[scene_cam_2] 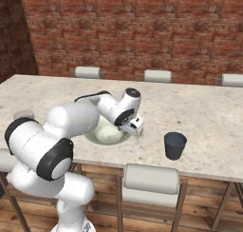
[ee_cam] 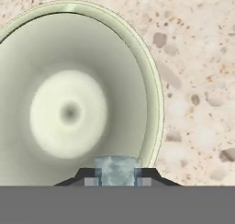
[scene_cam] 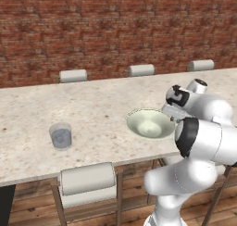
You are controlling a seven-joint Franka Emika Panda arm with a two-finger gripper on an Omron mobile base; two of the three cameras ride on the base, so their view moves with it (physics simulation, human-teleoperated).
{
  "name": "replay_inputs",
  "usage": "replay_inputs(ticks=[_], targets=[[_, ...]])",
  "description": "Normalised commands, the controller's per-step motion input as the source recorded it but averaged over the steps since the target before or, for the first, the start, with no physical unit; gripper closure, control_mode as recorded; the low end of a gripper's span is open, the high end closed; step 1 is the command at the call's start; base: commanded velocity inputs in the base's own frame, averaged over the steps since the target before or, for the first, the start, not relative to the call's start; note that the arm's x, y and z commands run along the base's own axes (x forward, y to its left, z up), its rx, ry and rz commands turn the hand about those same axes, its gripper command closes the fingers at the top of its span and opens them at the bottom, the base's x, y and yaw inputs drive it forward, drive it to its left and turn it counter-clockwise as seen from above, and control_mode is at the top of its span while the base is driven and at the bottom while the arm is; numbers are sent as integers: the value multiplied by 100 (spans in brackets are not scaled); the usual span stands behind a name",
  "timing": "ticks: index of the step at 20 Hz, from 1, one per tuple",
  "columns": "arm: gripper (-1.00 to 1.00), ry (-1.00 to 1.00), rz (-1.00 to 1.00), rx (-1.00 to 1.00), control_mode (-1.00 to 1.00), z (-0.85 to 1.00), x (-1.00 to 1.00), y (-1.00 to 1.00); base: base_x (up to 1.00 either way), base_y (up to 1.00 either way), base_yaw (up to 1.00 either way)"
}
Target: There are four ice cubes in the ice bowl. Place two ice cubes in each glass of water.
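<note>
Brick wall and pale chair backs line the far side of a long speckled worktop (scene_cam: 92, 104), on which the ice bowl (scene_cam: 150, 123) sits near the front edge with the arm reaching over it. Seen through the hand view, the hand (ee_cam: 117, 177) is closed on one ice cube (ee_cam: 117, 169), a pale blue-white lump pinched between the two dark tips, just above the bowl's near rim; no other cubes can be made out in the bowl's hollow there. What the coming move turns on is which glass lies closer: in the right base view the dark navy glass (scene_cam_2: 175, 145) stands a short way to the robot's right of the hand (scene_cam_2: 135, 128), near the front edge, while the left base view shows the see-through glass (scene_cam: 61, 135) well apart on the other side of the bowl. Judging from that, the dark glass looks the shorter carry, a sideways swing to the right. Only the hand view shows the cube itself; the base views hide it behind the wrist.
</note>
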Motion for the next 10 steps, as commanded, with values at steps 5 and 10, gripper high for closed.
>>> replay_inputs(ticks=[5,10], targets=[[100,0,-39,0,-100,93,-34,-47,0,0,0],[100,11,-47,-5,-100,55,-27,-80,0,0,0]])
